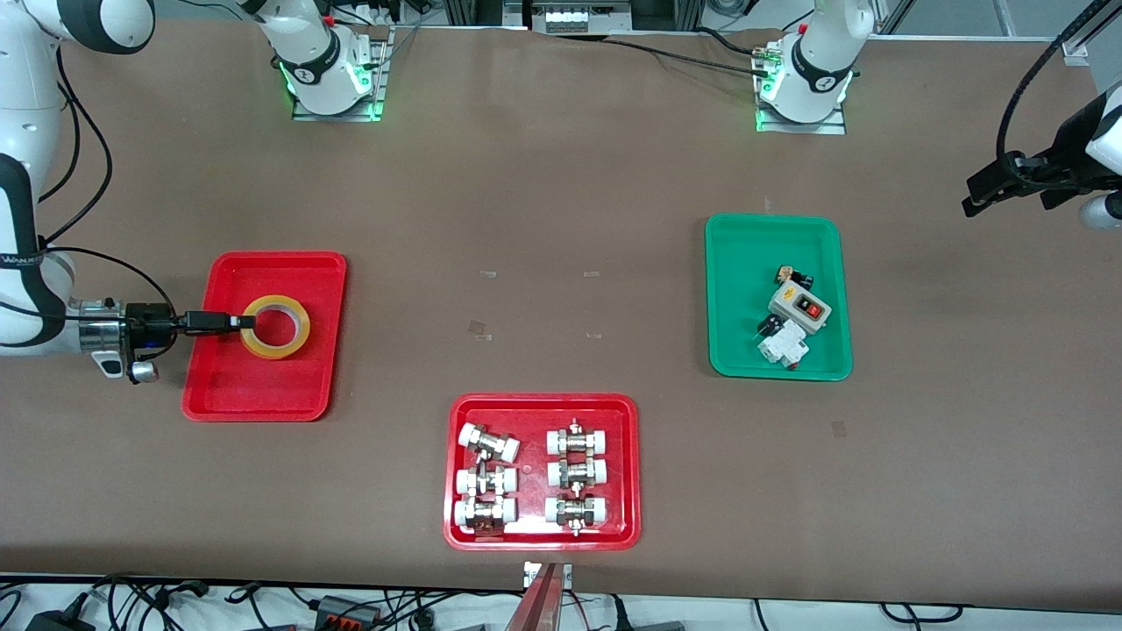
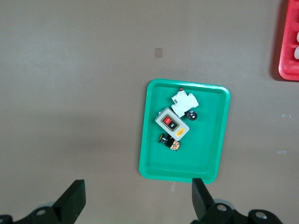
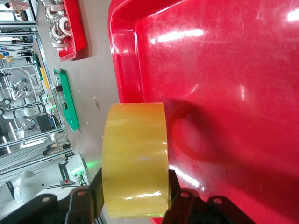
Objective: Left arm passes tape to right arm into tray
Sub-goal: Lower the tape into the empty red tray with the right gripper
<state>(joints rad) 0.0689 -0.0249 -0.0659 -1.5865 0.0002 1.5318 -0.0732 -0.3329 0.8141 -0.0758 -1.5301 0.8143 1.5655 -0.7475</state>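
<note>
The yellow tape lies flat inside the plain red tray at the right arm's end of the table, held just above its floor. My right gripper reaches in at a downward slant from the tray's outer side. It is shut on the roll's wall, with one finger above it and one below. In the right wrist view the tape sits between the fingers of the right gripper, over the tray's floor. My left gripper is open and empty, up in the air at the left arm's end of the table. In the left wrist view the left gripper frames bare table.
A green tray with a switch box and small electrical parts lies toward the left arm's end; it also shows in the left wrist view. A red tray of white-capped metal fittings lies near the front edge.
</note>
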